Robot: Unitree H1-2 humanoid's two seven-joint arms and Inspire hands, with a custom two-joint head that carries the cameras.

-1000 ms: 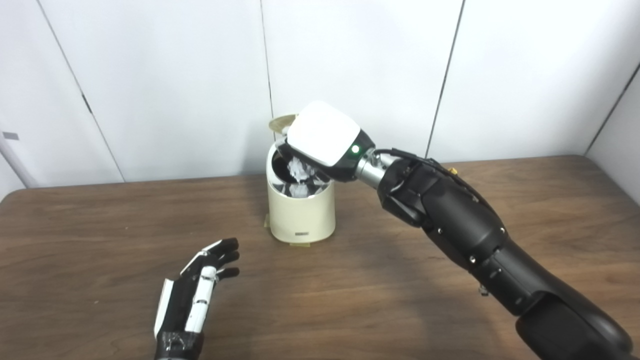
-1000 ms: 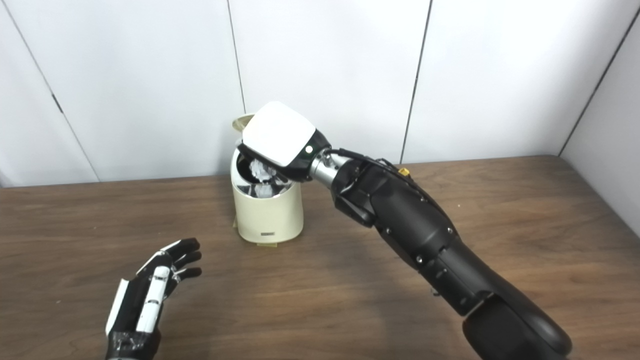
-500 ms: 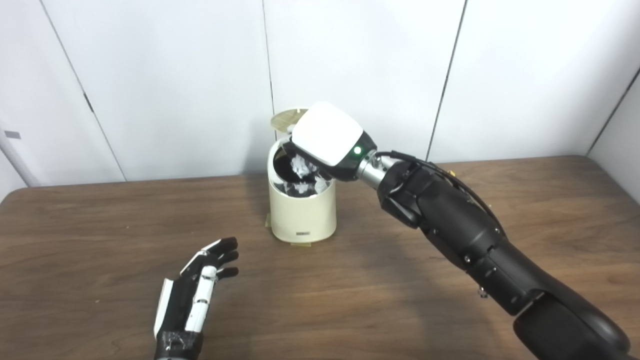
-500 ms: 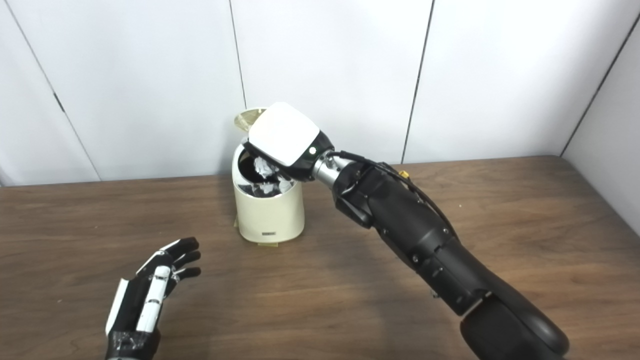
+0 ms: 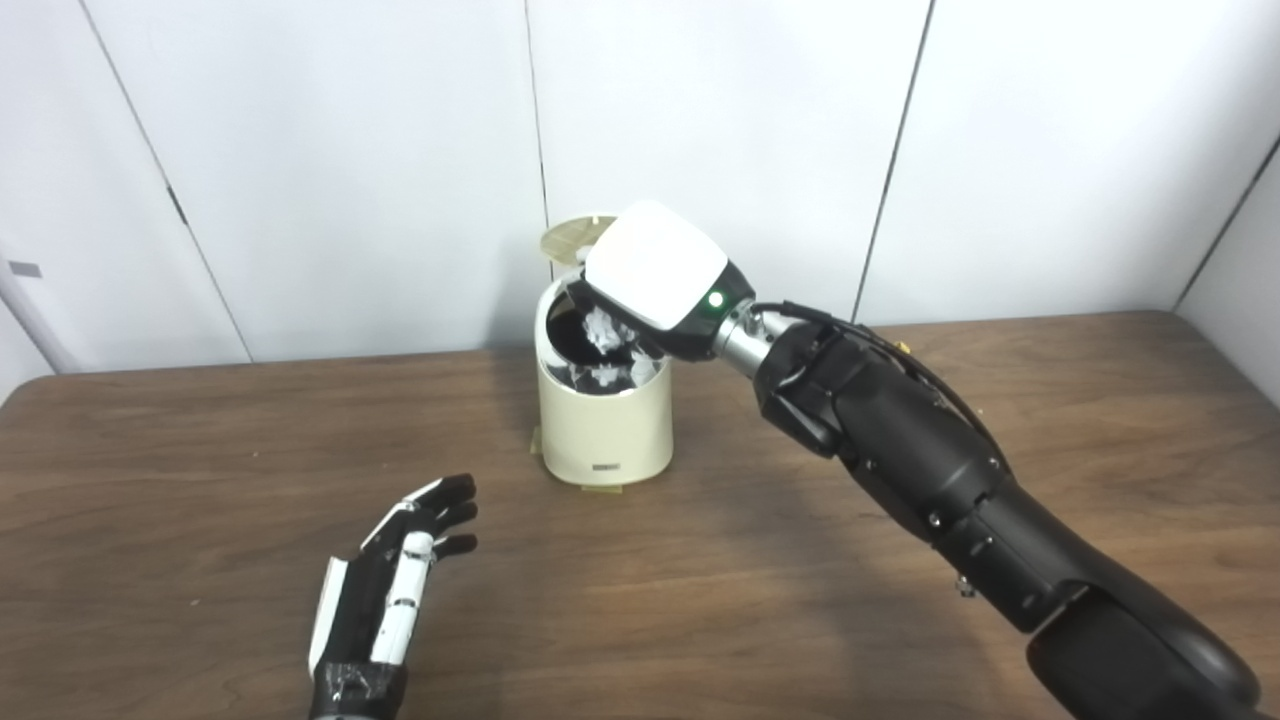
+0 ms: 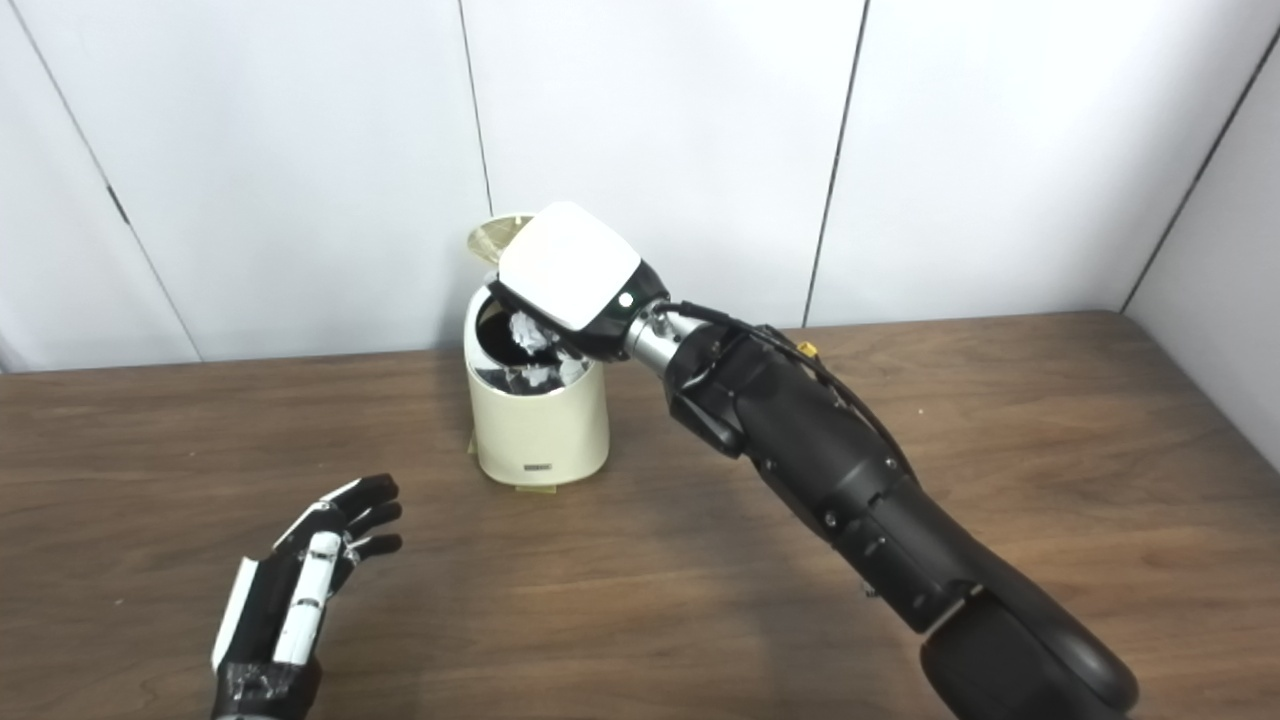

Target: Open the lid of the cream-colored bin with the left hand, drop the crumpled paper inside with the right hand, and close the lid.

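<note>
Left eye view, bin: I log one cream-colored bin (image 5: 603, 430) upright on the wooden table (image 5: 200, 470), toward the far edge near the white wall panels (image 5: 330, 150).
Lid: the round lid (image 5: 572, 234) stands tipped up at the bin's far rim, so the mouth is uncovered; its left part shows to the left of my right hand.
Bin interior: dark inside, with white crumpled paper up at the mouth, just under my right hand.
Bin base: a small dark label sits low on the front wall, and a pale tab or tape peeks out under the foot.
Crumpled paper: I see the crumpled paper (image 5: 601, 328) at the bin's mouth, directly under the fingers of my right hand; whether it is clear of them I cannot tell.
Right hand: my right hand (image 5: 655, 275) hovers over the opening, white back plate up, a green light lit at the wrist; its fingers point down into the bin and are hidden, so I cannot tell if they grasp the paper or have let go.
Right arm: the black forearm (image 5: 900, 450) runs in from the lower right, above the table.
Left hand: my left hand (image 5: 385, 590) is low over the table, well apart from the bin, fingers spread and holding nothing.
</note>
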